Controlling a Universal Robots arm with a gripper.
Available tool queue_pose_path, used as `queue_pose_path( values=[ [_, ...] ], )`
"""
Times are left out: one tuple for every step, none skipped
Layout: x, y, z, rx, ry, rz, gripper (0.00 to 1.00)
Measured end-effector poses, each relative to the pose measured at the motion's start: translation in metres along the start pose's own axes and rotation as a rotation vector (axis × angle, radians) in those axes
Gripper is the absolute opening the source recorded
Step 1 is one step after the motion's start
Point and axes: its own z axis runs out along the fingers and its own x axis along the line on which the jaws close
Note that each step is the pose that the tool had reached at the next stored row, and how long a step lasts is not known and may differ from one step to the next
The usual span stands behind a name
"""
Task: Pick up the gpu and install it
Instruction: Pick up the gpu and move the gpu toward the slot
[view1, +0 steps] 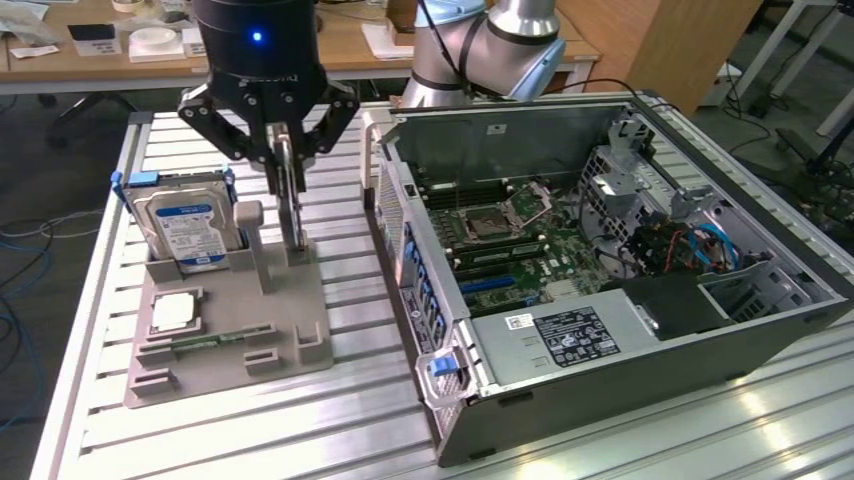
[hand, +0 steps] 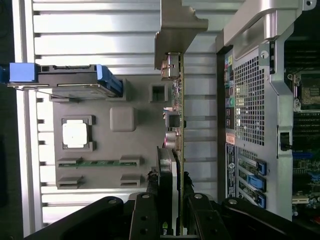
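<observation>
Working from the largest item down, we note the slatted metal table beneath the gripper. The open computer case lies beside the gripper, toward the exterior view's right. The grey holder sits directly below the gripper. The hard drive stands upright in the holder, on the side of the gripper away from the case. The graphics card hangs on edge, clamped between the gripper fingers, with its metal bracket at the end farthest from them. We cannot tell whether its lower end clears the holder. The processor chip lies flat and the memory stick stands on its long edge in the holder, lower than the gripper, on the hard drive's side.
</observation>
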Motion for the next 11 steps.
queue_pose_path(
  values=[
    [0.0, 0.0001, -0.0014, 0.0, 0.0001, 0.0, 0.28],
    [0.0, 0.0001, -0.0029, 0.0001, 0.0001, 0.0, 0.28],
    [0.0, 0.0002, -0.0044, 0.0, 0.0001, 0.0, 0.28],
    [0.0, 0.0002, -0.0059, 0.0, 0.0001, 0.0, 0.28],
    [0.0, 0.0003, -0.0075, 0.0, 0.0001, 0.0, 0.28],
    [0.0, 0.0004, -0.0092, 0.0001, 0.0001, 0.0, 0.28],
    [0.0, 0.0004, -0.0109, 0.0, 0.0001, 0.0, 0.28],
    [0.0, 0.0005, -0.0128, -0.0001, 0.0001, 0.0, 0.28],
    [0.0, 0.0006, -0.0146, -0.0001, 0.0001, 0.0, 0.28],
    [0.0, 0.0006, -0.0163, -0.0002, 0.0, 0.0, 0.28],
    [0.0, 0.0007, -0.0182, -0.0002, 0.0001, 0.0, 0.28]
  ],
)
